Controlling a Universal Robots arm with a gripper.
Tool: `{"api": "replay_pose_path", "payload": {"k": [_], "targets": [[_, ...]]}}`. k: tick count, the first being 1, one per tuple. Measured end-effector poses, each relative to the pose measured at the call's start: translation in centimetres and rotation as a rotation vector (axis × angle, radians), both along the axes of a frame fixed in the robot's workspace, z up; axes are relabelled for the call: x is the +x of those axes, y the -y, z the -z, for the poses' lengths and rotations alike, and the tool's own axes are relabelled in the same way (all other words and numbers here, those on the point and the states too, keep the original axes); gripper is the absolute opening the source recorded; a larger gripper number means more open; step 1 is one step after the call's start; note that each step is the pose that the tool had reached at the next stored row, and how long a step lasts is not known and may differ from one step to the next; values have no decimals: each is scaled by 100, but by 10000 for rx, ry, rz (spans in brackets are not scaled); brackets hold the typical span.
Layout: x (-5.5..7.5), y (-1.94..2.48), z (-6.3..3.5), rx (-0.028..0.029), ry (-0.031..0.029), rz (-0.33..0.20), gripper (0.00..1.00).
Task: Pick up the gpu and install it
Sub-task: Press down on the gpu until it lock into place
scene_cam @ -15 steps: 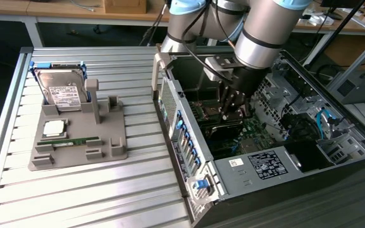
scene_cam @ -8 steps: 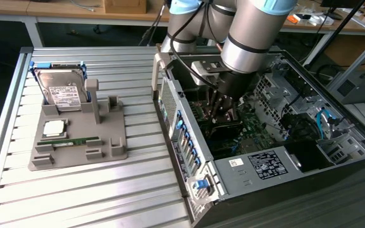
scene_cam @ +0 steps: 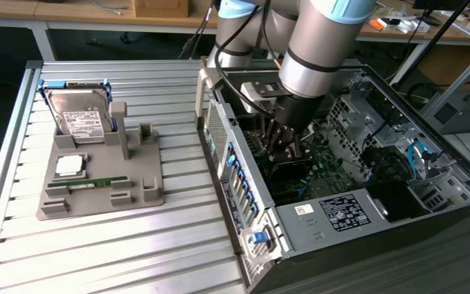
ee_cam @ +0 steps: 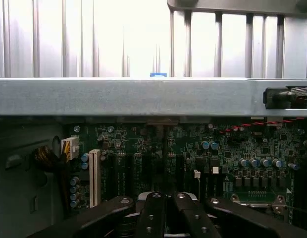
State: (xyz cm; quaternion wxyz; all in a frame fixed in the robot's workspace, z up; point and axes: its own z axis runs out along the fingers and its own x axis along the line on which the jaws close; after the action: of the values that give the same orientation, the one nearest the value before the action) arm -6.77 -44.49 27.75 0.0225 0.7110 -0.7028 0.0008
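We saw the hand (scene_cam: 288, 144) closed inside the open PC case (scene_cam: 455, 202), gpu (scene_cam: 290, 160) beneath it over the motherboard (ee_cam: 232, 148). White case label (scene_cam: 345, 209) unreadable.

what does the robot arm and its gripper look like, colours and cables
The arm is made of thick silver-grey tubes with light blue joint caps and a black band. Black cables run alongside it. The gripper is black, with a grey block above; in the wrist view its black linkages carry small round screws.
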Motion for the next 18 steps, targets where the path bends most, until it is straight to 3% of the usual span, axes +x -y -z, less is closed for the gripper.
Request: {"api": "replay_pose_path", "payload": {"k": [18], "targets": [[-60,17,47,3,1,-2,11]]}}
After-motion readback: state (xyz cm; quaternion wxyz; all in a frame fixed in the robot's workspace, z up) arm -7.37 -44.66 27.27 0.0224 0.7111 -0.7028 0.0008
